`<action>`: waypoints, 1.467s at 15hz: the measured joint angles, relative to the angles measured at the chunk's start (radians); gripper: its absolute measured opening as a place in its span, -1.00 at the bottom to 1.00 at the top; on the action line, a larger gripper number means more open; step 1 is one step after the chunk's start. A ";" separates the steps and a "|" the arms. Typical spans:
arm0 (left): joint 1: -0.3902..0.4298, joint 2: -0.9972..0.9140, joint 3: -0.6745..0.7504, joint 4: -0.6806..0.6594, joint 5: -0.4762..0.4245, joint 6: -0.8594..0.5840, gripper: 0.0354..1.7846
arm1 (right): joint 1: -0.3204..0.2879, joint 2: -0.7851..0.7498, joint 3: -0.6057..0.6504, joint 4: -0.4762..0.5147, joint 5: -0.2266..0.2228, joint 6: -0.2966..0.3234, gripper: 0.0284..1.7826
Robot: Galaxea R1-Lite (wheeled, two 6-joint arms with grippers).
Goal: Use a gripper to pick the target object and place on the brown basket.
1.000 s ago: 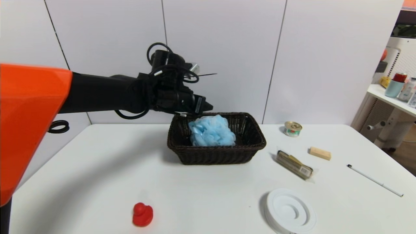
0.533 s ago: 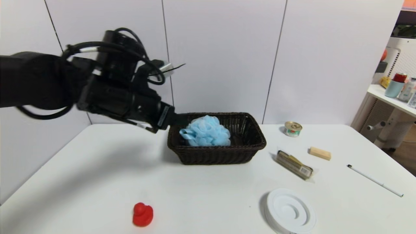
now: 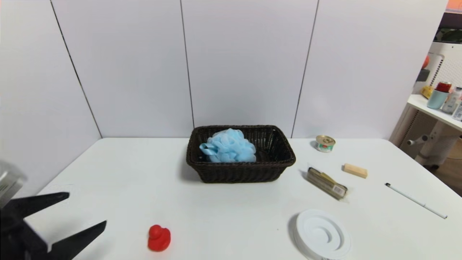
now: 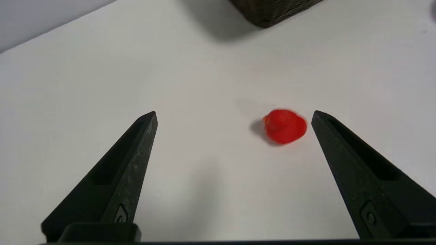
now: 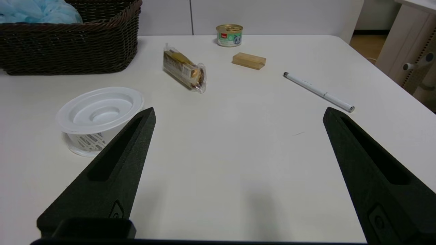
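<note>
The light blue mesh bath puff [image 3: 228, 146] lies inside the dark brown woven basket [image 3: 278, 159] at the back middle of the white table; both also show in the right wrist view, the puff [image 5: 37, 12] in the basket [image 5: 75, 47]. My left gripper [image 3: 86, 209] is open and empty at the table's front left, well above the bare tabletop, far from the basket; in its own view [image 4: 233, 114] the jaws stand wide apart. My right gripper [image 5: 238, 114] is open and empty, parked over the near right of the table, out of the head view.
A small red rubber duck [image 3: 158, 238] [image 4: 284, 126] sits front left, near my left gripper. A round white lidded container [image 3: 322, 234] [image 5: 98, 114] stands front right. A snack packet [image 3: 326, 182], a tan block [image 3: 355, 170], a small tin [image 3: 325, 143] and a white pen [image 3: 415, 200] lie to the right.
My left arm has pulled back from above the basket's left rim, across to the table's front left corner, open. The puff stays in the basket, settled slightly lower and leftward.
</note>
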 joint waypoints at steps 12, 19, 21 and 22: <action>0.235 -0.853 0.469 0.011 0.116 -0.094 0.88 | 0.000 0.000 0.000 0.000 0.000 0.000 0.90; 0.236 -0.874 0.470 0.006 0.135 -0.191 0.89 | 0.000 0.000 0.000 0.000 0.000 0.000 0.90; 0.236 -0.874 0.470 0.006 0.135 -0.192 0.89 | 0.000 0.000 0.000 0.000 0.000 0.000 0.90; 0.236 -0.874 0.470 0.006 0.135 -0.191 0.89 | 0.000 0.000 0.000 0.000 0.000 0.000 0.90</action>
